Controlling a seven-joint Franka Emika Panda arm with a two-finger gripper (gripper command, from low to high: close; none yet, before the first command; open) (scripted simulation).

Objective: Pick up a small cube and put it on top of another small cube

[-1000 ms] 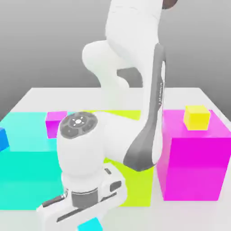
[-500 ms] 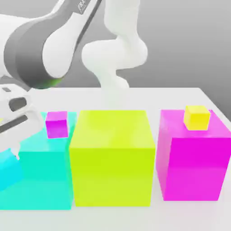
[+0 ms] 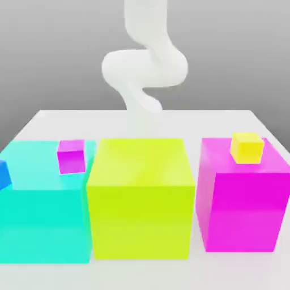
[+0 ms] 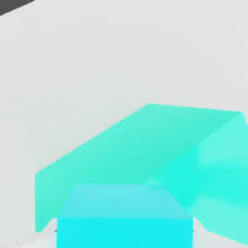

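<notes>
The small cube, light cyan, sits very close to the hand in the hand view, held level above the white table, and my gripper is shut on it. Behind it lies the big cyan block. In the exterior view another small cube, magenta, stands on top of the big cyan block, near the middle of that block's right edge. The white arm links rise behind the blocks.
A big yellow-green block stands in the middle. A big magenta block on the exterior view's right carries a small yellow cube. A darker blue small cube peeks in at the left edge. The white table extends behind.
The hand swung from in front of the blocks toward the exterior view's left and left that frame, carrying the light cyan cube along. The blocks and the other small cubes stayed put.
</notes>
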